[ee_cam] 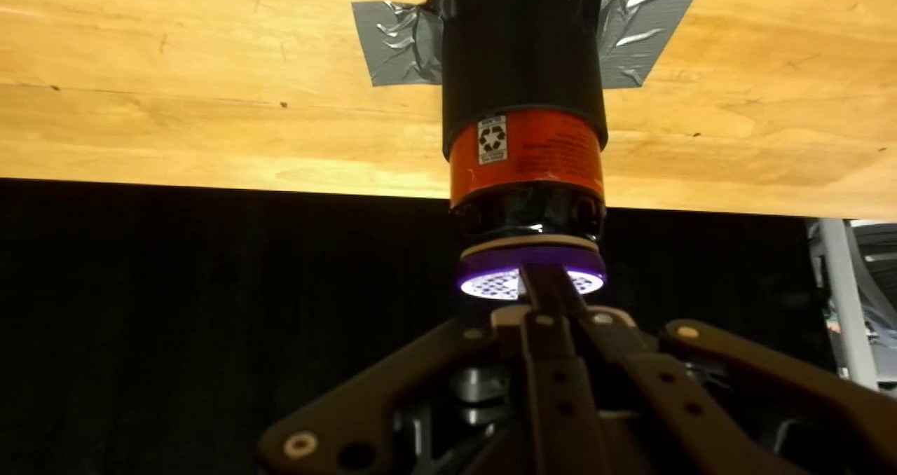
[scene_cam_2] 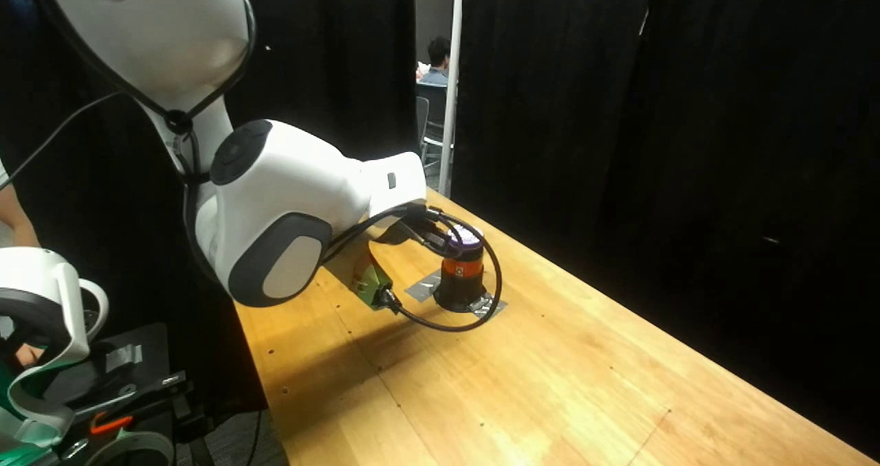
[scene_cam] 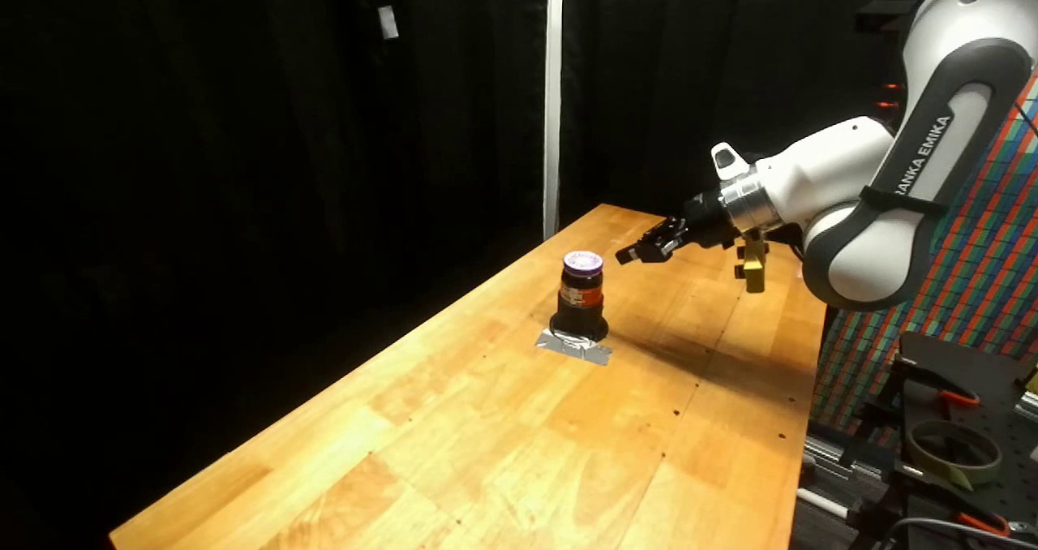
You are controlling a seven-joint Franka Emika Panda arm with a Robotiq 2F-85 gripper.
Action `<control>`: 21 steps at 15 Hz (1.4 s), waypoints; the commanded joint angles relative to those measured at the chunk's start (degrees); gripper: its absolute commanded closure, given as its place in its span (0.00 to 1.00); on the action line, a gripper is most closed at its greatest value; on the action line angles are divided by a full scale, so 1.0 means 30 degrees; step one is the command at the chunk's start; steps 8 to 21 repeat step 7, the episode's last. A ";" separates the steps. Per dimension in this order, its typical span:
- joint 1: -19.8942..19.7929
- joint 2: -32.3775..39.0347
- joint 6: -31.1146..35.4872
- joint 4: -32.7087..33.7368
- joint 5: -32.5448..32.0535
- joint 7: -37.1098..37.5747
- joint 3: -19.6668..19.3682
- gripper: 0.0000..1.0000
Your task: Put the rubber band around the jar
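The jar (scene_cam: 582, 294) stands upright in a black holder (scene_cam: 579, 320) on the wooden table. It has a purple lid with a white patterned top and an orange label. It also shows in the other exterior picture (scene_cam_2: 463, 268) and the wrist view (ee_cam: 529, 156). A thin tan band, seemingly the rubber band (ee_cam: 530, 240), runs around the jar just below the lid in the wrist view; its far side is hidden. My gripper (ee_cam: 546, 273) is shut, its fingertips together, with nothing seen between them. In an exterior view the gripper (scene_cam: 626, 255) is beside the lid, apart from it.
Silver tape (scene_cam: 574, 347) fixes the holder to the table (scene_cam: 454, 444). A black cable loop (scene_cam_2: 454, 328) hangs from the wrist. A dark side cart (scene_cam: 957, 453) with a tape roll stands beyond the table edge. Black curtains (scene_cam: 268, 169) hang behind.
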 commanded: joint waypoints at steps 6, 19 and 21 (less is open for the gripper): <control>0.0774 -0.0114 0.0113 -0.0023 -0.0782 0.1320 -0.0613 0.77; 0.0769 -0.0113 0.0099 -0.0023 -0.0799 0.1353 -0.0610 0.73; 0.0769 -0.0113 0.0099 -0.0023 -0.0799 0.1353 -0.0610 0.73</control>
